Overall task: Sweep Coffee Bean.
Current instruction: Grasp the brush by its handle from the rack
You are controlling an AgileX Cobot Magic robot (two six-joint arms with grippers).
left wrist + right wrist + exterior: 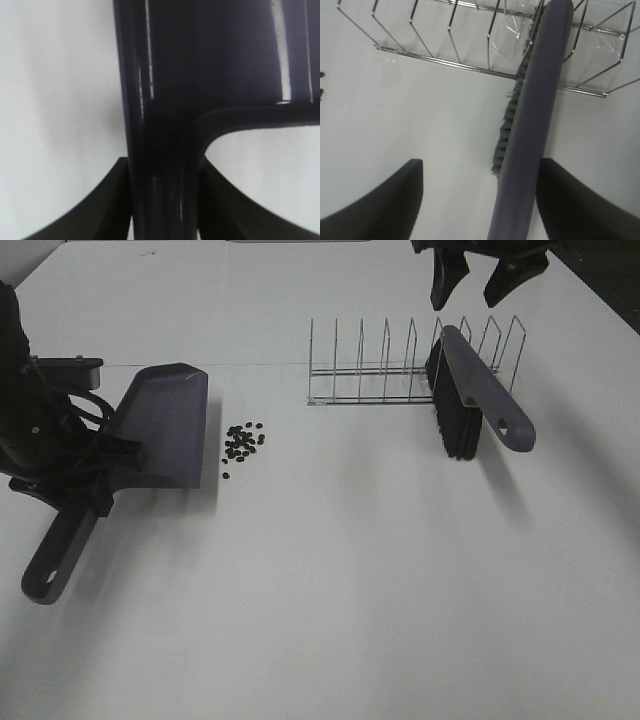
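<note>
One grey-purple dustpan [165, 425] lies nearest on the white bench [350, 590], its handle clamped in the left hand [100, 475], whose arm stoops low over it. Roughly twenty coffee beans [243, 443] cluster just beside the dustpan's open edge. One brush [480, 405] leans in one wire rack [370, 375]. Above it hangs the right hand [468, 295], fingers apart and pointing down.

Bright even light; soft shadows; close wrist views blurred.

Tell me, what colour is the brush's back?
Greyish purple; the brush shows best in the right wrist view.
</note>
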